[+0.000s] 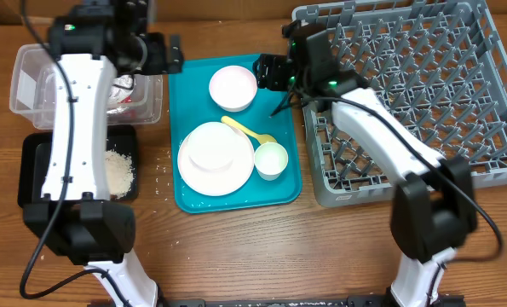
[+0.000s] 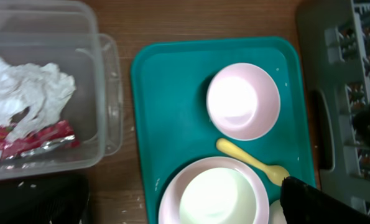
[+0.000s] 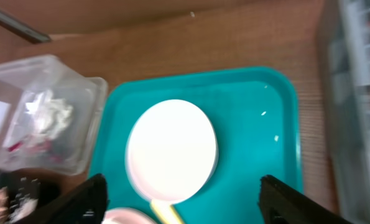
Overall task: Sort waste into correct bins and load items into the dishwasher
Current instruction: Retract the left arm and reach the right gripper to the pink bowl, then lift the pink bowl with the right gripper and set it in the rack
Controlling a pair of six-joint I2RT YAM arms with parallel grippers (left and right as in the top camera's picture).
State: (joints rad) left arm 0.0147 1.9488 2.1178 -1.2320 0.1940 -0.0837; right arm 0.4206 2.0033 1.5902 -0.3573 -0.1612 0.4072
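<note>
A crumpled white napkin [image 2: 29, 93] and a red wrapper [image 2: 35, 140] lie in the clear tub [image 1: 27, 85]. White rice [image 1: 119, 170] lies in the black tray [image 1: 36, 162]. On the teal tray [image 1: 185, 94] are a pale-pink bowl [image 1: 233, 87], a yellow spoon [image 1: 246, 130], a small white cup [image 1: 271, 159], and a bowl [image 1: 212, 149] on a large plate [image 1: 193, 166]. My left gripper [image 1: 169, 53] is open and empty, between the tub and the teal tray. My right gripper [image 1: 268, 72] is open and empty, just right of the pink bowl [image 3: 171, 149]. The grey dish rack [image 1: 423, 85] holds nothing.
The dish rack's near wall [image 2: 334, 93] stands right beside the teal tray's right edge. A few rice grains lie on the wood [image 1: 159, 170] between the black tray and the teal tray. Bare wooden table runs along the front.
</note>
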